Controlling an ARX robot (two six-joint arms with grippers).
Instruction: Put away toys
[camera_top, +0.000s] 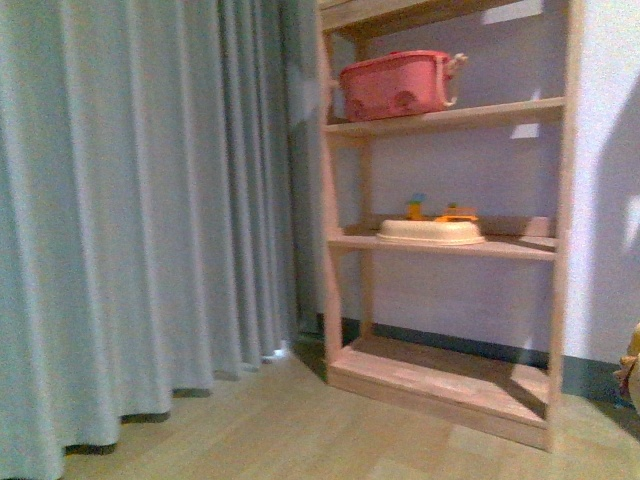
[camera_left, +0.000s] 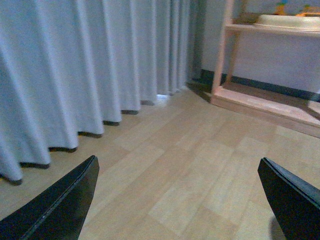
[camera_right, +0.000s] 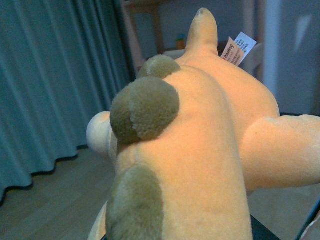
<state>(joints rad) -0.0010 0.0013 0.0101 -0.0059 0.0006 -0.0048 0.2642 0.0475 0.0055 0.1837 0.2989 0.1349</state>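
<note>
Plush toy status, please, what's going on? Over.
Left fingers open, empty. Right fingers hidden, holding orange plush toy aloft. Wooden shelf ahead, floor between bare.

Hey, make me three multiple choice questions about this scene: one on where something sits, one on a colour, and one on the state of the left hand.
1. Where is the pink bin?
A) on the floor
B) on the shelf above the cream tray
C) on the bottom shelf

2. What colour are the patches on the plush toy?
A) olive-brown
B) blue
C) white

3. How is the left hand?
A) shut on a toy
B) gripping the curtain
C) open and empty

Answers: B, the front view shows it one shelf above the tray. A, dull olive-brown spots on orange fur. C, its fingers are spread with nothing between them.
</note>
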